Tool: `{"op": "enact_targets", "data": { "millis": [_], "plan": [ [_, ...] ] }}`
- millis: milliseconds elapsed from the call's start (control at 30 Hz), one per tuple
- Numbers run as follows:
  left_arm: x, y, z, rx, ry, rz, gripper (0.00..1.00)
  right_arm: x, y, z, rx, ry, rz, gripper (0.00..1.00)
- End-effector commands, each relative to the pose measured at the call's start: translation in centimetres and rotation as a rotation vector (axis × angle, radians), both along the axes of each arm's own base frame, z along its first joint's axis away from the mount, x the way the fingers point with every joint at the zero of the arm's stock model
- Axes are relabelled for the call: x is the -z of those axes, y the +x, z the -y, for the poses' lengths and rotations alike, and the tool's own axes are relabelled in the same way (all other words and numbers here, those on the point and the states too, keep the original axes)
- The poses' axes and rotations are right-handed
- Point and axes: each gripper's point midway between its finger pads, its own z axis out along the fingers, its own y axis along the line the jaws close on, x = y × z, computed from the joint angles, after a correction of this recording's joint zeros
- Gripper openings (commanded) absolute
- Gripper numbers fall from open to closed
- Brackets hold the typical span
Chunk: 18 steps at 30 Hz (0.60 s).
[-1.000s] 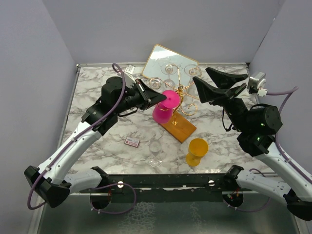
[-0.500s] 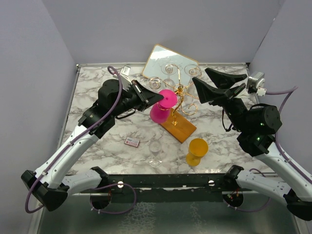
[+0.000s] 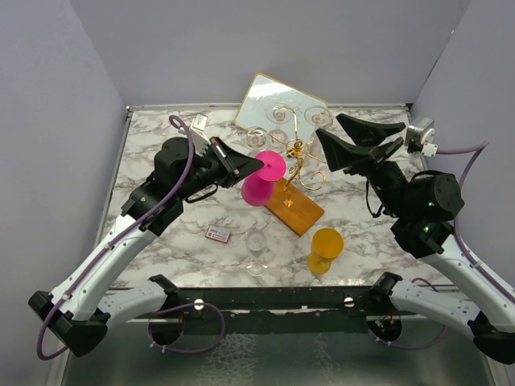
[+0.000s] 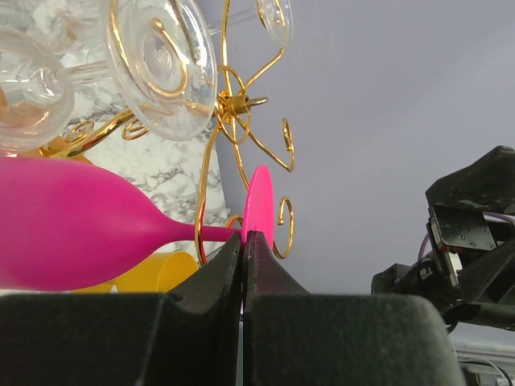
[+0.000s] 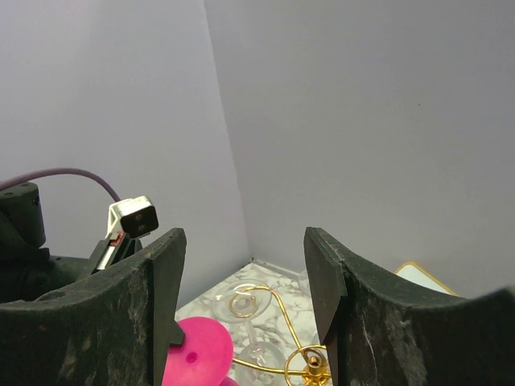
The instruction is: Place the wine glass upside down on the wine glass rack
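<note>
- Shifted a little to the left over the last second, away from the wine glass rack (image 3: 299, 157): left gripper (image 3: 248, 166), together with the pink wine glass (image 3: 259, 186) in it.
- Clamped shut on the edge of the foot disc, with the bowl trailing back and below the gripper and the rest of the disc out past the fingertips. Likely gripped there so the foot can lead into a wire arm and leave the bowl hanging down.
- Already about upside down. Foot right at a gold scroll ahead of the gripper; cannot tell whether touching or just short of it.
- Already hung bowl-down from other arms, ahead of the gripper: clear glasses (image 4: 165, 60), so fewer free arms left to aim for.
- Spread wide and empty on the far side of the rack, facing the left gripper: right gripper (image 3: 354, 138), probably waiting out of the way.
- Below and slightly ahead of the left gripper: orange-brown wooden base (image 3: 296, 209), resting on the marble desk (image 3: 177, 241).
- Well back toward the arm bases: yellow glass (image 3: 326, 245), standing upright.
- Beyond the rack: gold-framed mirror (image 3: 265, 92).
</note>
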Motion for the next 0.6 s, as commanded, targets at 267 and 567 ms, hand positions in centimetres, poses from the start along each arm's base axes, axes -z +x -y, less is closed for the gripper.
{"op": "enact_targets", "data": {
  "millis": [267, 567],
  "plan": [
    [0.9, -1.7, 0.7, 0.097, 0.006, -0.047, 0.04, 2.3, 0.1, 0.1, -0.004, -0.015, -0.089, 0.61],
    [0.9, -2.2, 1.6, 0.165, 0.013, -0.047, 0.17, 3.2, 0.3, 0.3, 0.003, 0.0, -0.124, 0.6]
  ]
}}
